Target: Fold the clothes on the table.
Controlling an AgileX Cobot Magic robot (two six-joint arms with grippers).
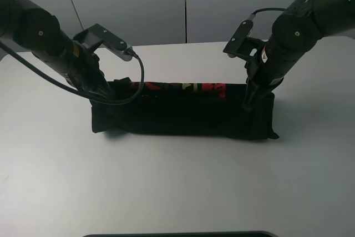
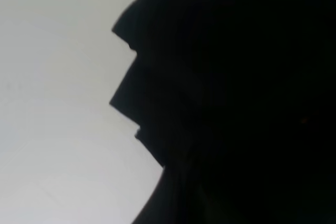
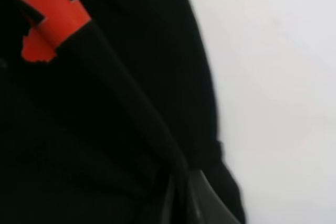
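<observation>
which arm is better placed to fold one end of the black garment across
Left, probably: the left gripper sits near an end corner of the black garment, while the right gripper rests further in from its end.

White table (image 1: 177,187), grey panelled wall (image 1: 166,4) behind (vertical seams), even light

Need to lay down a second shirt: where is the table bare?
The widest bare table is the front stretch, between the cloth and the near edge. A narrower strip lies behind the cloth, between the left claw and right claw. Crowded: both cloth ends, at those claws.
</observation>
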